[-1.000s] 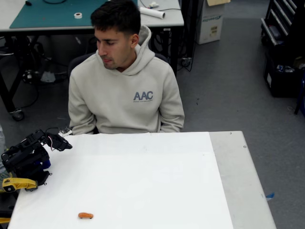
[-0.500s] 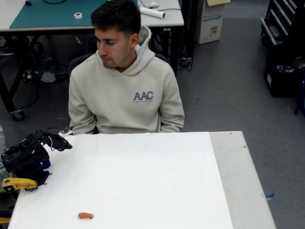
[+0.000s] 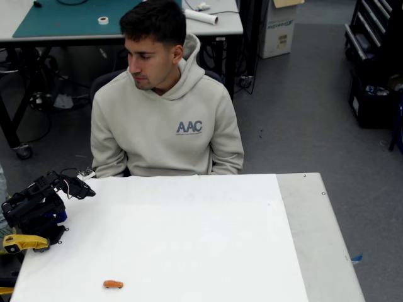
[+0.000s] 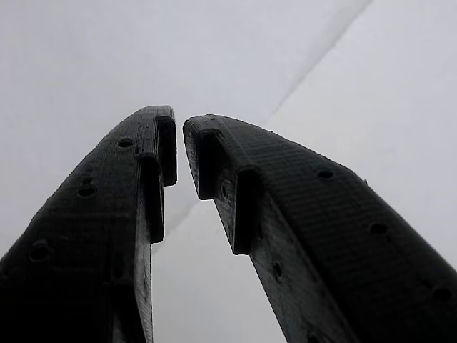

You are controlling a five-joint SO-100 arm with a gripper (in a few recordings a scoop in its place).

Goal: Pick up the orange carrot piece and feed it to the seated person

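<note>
The orange carrot piece (image 3: 113, 284) lies flat on the white table (image 3: 208, 239) near its front left corner. The seated person (image 3: 165, 119) in a beige hooded sweatshirt sits behind the table's far edge, head turned toward the left. My black gripper (image 3: 85, 190) rests folded at the table's left edge, well behind the carrot and apart from it. In the wrist view the gripper (image 4: 178, 153) shows its two black fingers nearly touching at the tips, with only a thin gap and nothing held, over the bare white sheet.
A yellow clamp (image 3: 24, 241) holds my base at the left table edge. A grey strip (image 3: 321, 239) runs along the table's right side. Behind the person stands a bench with a green mat (image 3: 75, 17), with dark shelving (image 3: 374, 63) at the far right.
The person has raised the head a little. The arm and the carrot piece have not moved.
</note>
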